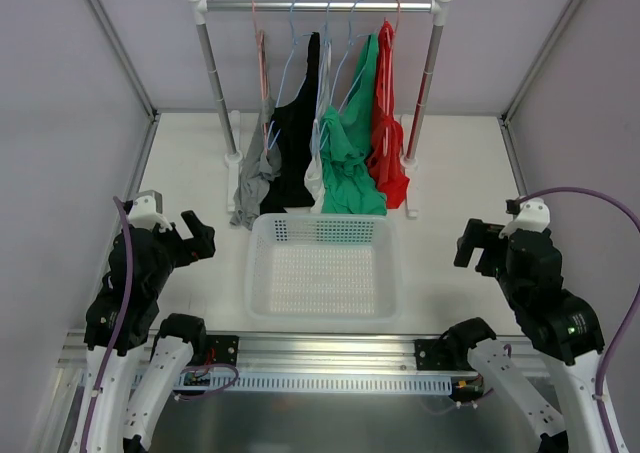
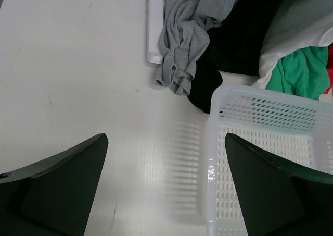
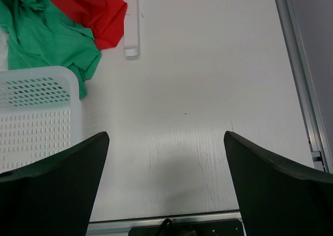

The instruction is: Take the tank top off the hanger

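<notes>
The left gripper [image 1: 197, 235] hangs over bare white table [image 1: 190, 173] with its 2 dark, matte, wedge-shaped fingers [image 2: 62, 189] spread wide and nothing between them. The right gripper [image 1: 470, 243] is the same: 2 black fingers [image 3: 52, 189] set far apart, gripping nothing, above smooth table surface.

Ahead of both grippers, at the far side of the table, stands a clothes rack [image 1: 318, 6] made of a silvery metal bar on 2 upright poles with rounded white caps and flat white feet. 5 limp, soft tank tops hang from thin wire hangers [image 1: 345, 33] on it. The grey tank top [image 1: 255, 168] and the black tank top [image 1: 297, 133] lie ahead of the left gripper and toward its right; their crumpled hems pool on the table just beyond the left fingers' reach, the grey one bunched against the rack's white foot [image 2: 154, 22]. A white tank top [image 1: 316, 163] sits beside them. The green tank top [image 1: 350, 148] and the red tank top [image 1: 386, 133] lie ahead of the right gripper, to its left, their hems draped onto the table.

Between the 2 grippers sits a white plastic basket [image 1: 262, 283], rectangular with rounded corners and perforated, grid-patterned walls and floor. The green and black hems touch its far rim.
</notes>
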